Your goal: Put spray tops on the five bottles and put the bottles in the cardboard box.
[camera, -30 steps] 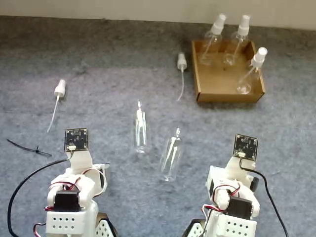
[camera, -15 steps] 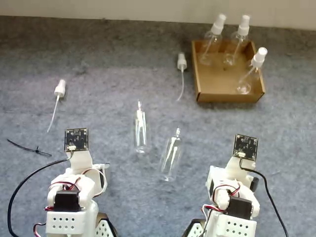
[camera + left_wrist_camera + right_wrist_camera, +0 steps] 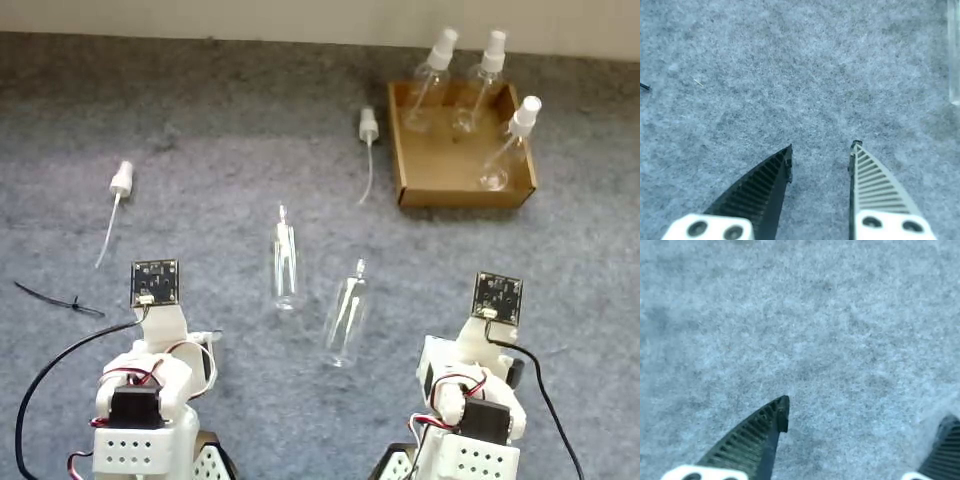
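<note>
Presently shows left gripper (image 3: 821,148) and right gripper (image 3: 865,410) spread, empty, at table's (image 3: 200,90) near edge; uncapped bottles (image 3: 285,265) (image 3: 347,318) lying mid-table, spray tops (image 3: 121,180) (image 3: 368,124) apart, capped bottles (image 3: 505,150) in far-right cardboard box (image 3: 399,150). Likely risks rolling a bottle under an off-centre pinch.

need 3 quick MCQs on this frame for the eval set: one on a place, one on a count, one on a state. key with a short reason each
1. Where are the capped bottles?
A) in the cardboard box
B) lying between the arms
C) in a gripper

2. How many loose spray tops lie outside the box?
A) one
B) two
C) four

3. The left gripper is:
A) open and empty
B) shut on a bottle
C) shut on a spray top

Key:
1 A: all three stand inside the box walls.
2 B: one lies just beside the box, the other far over on the opposite side.
3 A: in the left wrist view its jaws stand apart with nothing between them.
</note>
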